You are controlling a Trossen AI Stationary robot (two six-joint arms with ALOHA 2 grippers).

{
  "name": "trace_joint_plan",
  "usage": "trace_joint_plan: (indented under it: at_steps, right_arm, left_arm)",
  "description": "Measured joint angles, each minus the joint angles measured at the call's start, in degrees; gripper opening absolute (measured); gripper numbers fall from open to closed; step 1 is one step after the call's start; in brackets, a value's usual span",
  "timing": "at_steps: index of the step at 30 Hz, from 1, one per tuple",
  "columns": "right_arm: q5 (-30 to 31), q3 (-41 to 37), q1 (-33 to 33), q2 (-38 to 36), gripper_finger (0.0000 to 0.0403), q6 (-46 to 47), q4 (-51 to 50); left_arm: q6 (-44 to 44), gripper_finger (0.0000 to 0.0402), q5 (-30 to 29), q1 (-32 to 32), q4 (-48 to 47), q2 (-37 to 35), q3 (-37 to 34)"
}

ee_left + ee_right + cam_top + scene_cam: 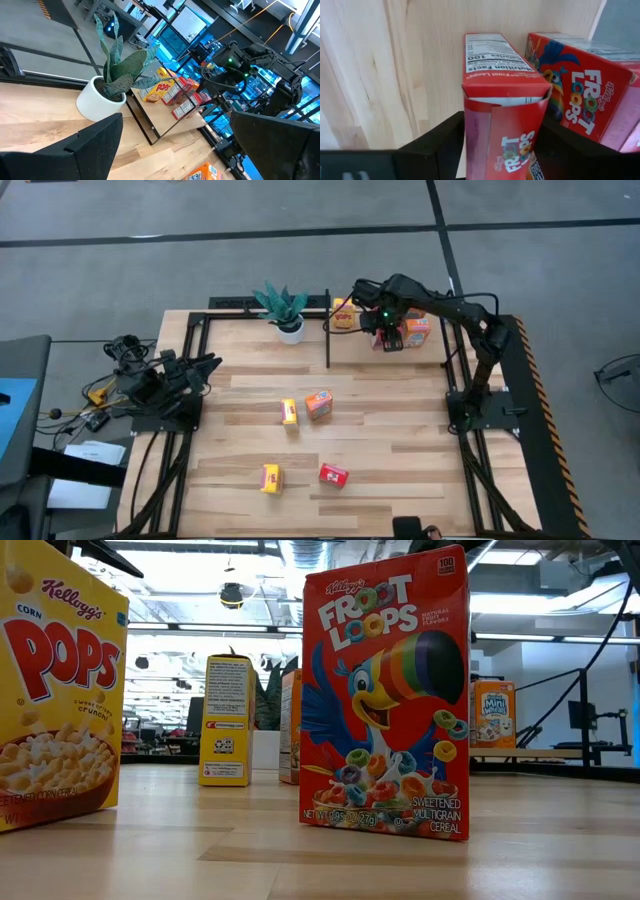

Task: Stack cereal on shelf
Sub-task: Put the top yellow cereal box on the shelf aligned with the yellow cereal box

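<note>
Several cereal boxes sit on the shelf (365, 345) at the far right: a yellow one (343, 315), an orange one (418, 330) and red ones (186, 97). My right gripper (388, 330) points down over a red Froot Loops box (502, 90), one finger on each side of it. A second red box (585, 100) lies right beside it. Four more boxes stand upright on the table: yellow (289, 412), orange (319, 404), yellow (270, 477) and red (333, 475). My left gripper (205, 365) waits open at the table's left edge. My right gripper comes from above, pointing steeply down, with its fingers (445, 145) close against the two sides of the red box's upper end (470, 125). Whether they touch it, I cannot tell. The box's lower end is hidden.
A potted green plant (285, 310) in a white pot stands at the far edge, just left of the shelf's black post (328, 335). Black frame rails run along the table's left and right sides. Bare wood lies between the loose boxes and the shelf.
</note>
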Motion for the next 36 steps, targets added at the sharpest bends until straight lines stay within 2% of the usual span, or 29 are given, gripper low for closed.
trace_joint_plan:
  at_steps: [10,22,26,32,36]
  right_arm:
    - [1.7,2.7,0.0,-0.3,0.0242,1.4,-0.5]
    - [2.7,16.7,0.3,-0.3,0.0265,7.6,-6.6]
    - [-5.5,22.6,2.5,-0.3,0.0265,12.4,-9.8]
    - [-25.9,27.1,11.0,-1.3,0.0265,25.3,-10.7]
    - [-27.3,27.2,21.9,-2.0,0.0265,32.8,-10.8]
  left_arm:
    - [0.0,0.0359,0.0,0.0,0.0,0.0,0.0]
    - [0.0,0.0359,0.0,0.0,0.0,0.0,0.0]
    - [0.0,0.0359,0.0,0.0,-0.5,0.0,0.0]
    - [0.0,0.0359,0.2,0.0,-0.7,0.0,0.0]
    - [0.2,0.0359,1.4,0.0,-0.8,0.0,0.0]
